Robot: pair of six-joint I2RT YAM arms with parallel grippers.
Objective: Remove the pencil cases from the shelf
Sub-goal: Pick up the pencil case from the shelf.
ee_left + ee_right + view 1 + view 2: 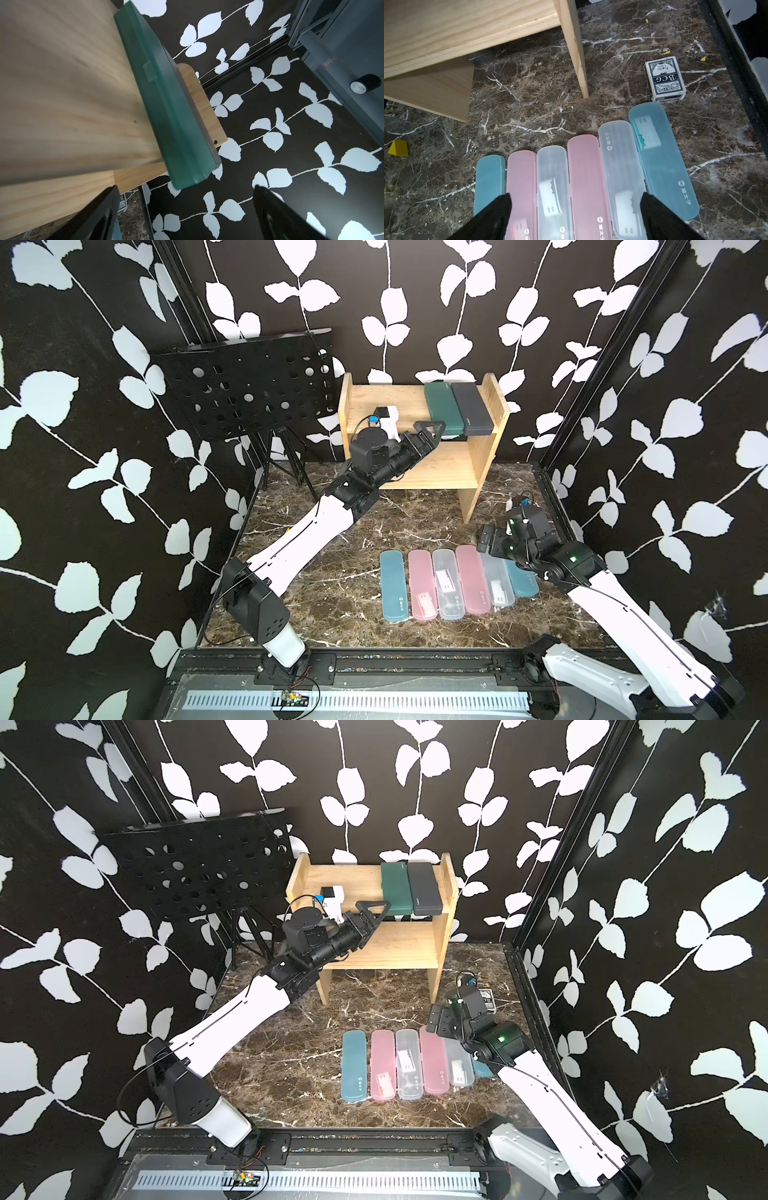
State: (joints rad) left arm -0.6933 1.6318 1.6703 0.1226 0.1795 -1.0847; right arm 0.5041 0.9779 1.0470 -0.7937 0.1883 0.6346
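Left gripper (434,428): jaws wide, nothing held, at near end of dark green case (442,406) on shelf (440,466) top board; dark grey case (471,408) alongside. Right gripper (575,209): wide, empty, over six cases (583,176) on marble table (529,83). Card box (663,79): "BCG Playing Cards", "Poker".

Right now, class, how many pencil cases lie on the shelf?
2. The dark green case and the dark grey case lie side by side on the shelf, at the right end of its top board. None shows on the lower board, partly hidden.
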